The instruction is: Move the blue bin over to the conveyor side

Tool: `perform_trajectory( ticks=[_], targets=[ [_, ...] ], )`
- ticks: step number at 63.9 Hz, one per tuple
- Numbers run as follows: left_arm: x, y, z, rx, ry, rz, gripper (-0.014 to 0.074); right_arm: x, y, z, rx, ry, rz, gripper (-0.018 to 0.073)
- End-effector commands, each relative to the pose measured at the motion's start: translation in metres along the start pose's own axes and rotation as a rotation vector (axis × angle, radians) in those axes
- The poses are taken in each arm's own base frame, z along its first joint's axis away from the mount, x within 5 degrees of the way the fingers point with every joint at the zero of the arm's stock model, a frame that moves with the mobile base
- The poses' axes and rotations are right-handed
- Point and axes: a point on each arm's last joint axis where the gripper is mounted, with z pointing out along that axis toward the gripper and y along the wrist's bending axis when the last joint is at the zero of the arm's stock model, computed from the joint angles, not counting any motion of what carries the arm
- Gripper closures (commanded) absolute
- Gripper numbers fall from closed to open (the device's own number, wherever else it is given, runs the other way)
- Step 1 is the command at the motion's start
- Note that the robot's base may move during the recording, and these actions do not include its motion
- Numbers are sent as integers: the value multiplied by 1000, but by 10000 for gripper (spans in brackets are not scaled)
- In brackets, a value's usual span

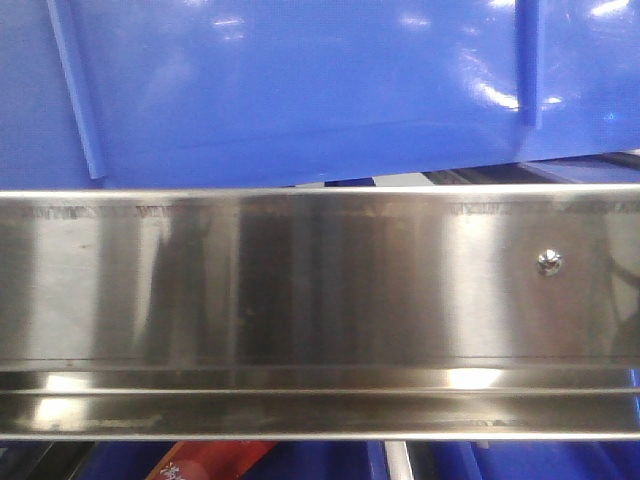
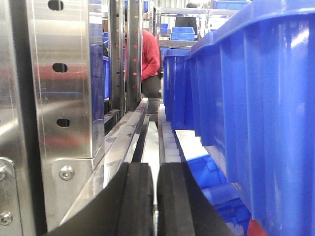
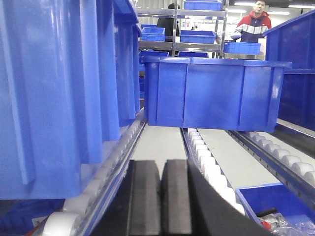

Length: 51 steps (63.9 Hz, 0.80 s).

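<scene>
Both tools are squeezed shut with nothing in them. On the left tool [image 2: 155,172] the two black pads almost touch, with only a thin line of light between them. The right tool [image 3: 161,169] looks the same.

The blue bin [image 3: 49,98] is the big one right beside both tools. It is on the right of the left tool and on the left of the right tool, so I think it sits between the two arms. It rests on a surface [image 3: 59,222] made of white rollers. In the front view its shiny wall is just behind a steel rail [image 1: 300,290]. Another bin [image 3: 211,93] sits farther back. The dark conveyor belt does not show in any view.

This bin looks hard and stiff, so it should not bend or break easily. Its walls are smooth and shiny, so they may be slippery to press on. It is big, so one arm alone would likely tip it. I cannot see inside, so I cannot tell how heavy it is. The best place to hold looks like the thick rim [image 2: 256,19], one tool on each side.
</scene>
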Motion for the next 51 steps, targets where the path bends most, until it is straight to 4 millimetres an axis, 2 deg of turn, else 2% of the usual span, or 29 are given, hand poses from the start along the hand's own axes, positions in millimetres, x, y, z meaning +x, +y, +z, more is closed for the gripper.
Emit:
perform_trajectory(
  ticks=[1,51],
  targets=[
    [-3,0,0,2,-28,2,575,-2,0,0,-2,-27,-17,629],
    [-3,0,0,2,-32,2,575,-4,0,0,-2,-39,-17,629]
  ],
)
